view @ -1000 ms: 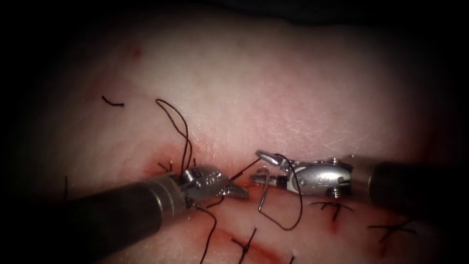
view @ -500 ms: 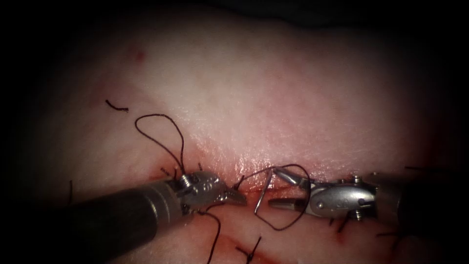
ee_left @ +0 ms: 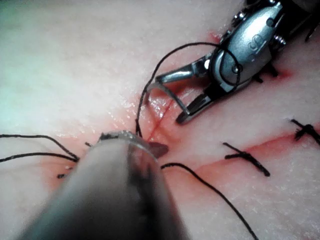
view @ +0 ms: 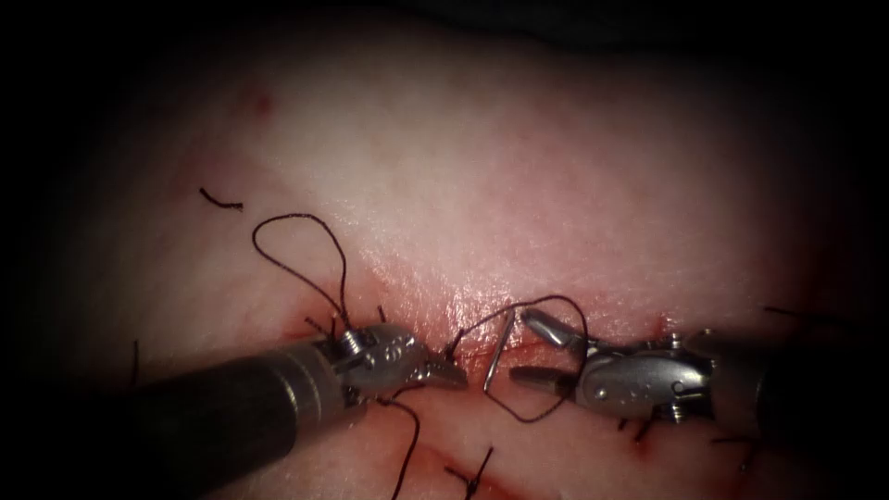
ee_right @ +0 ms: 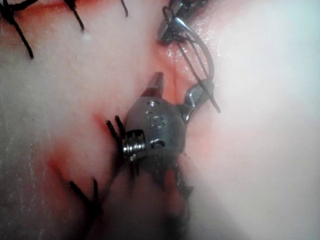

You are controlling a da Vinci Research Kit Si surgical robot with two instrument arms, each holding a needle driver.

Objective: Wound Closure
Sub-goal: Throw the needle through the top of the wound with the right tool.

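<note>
The right tool's jaws (view: pixel 530 350) stand spread apart and grasp nothing; one blade lies above and one below, both pointing toward the needle (view: pixel 498 350), which stands just off their tips. In the left wrist view the same open jaws (ee_left: pixel 172 97) sit on either side of the needle (ee_left: pixel 170 95), not clamped on it. The needle rises steeply from the cut (view: pixel 482 356), its lower end at the tissue (view: pixel 519 167); whether that end is buried cannot be told. The left tool's jaws (view: pixel 449 372) are clenched, lying just left of the needle at the cut's edge; whether they pinch thread or tissue cannot be told. The thread (view: pixel 546 301) arcs from beside the left jaws up over the needle, around the right tool's upper blade and down below the needle in a loop. Another loop of thread (view: pixel 292 220) rises left of the needle, behind the left tool's wrist. Red fluid (view: pixel 468 338) wets the cut around the needle. Finished stitches (view: pixel 472 472) lie below the needle.
</note>
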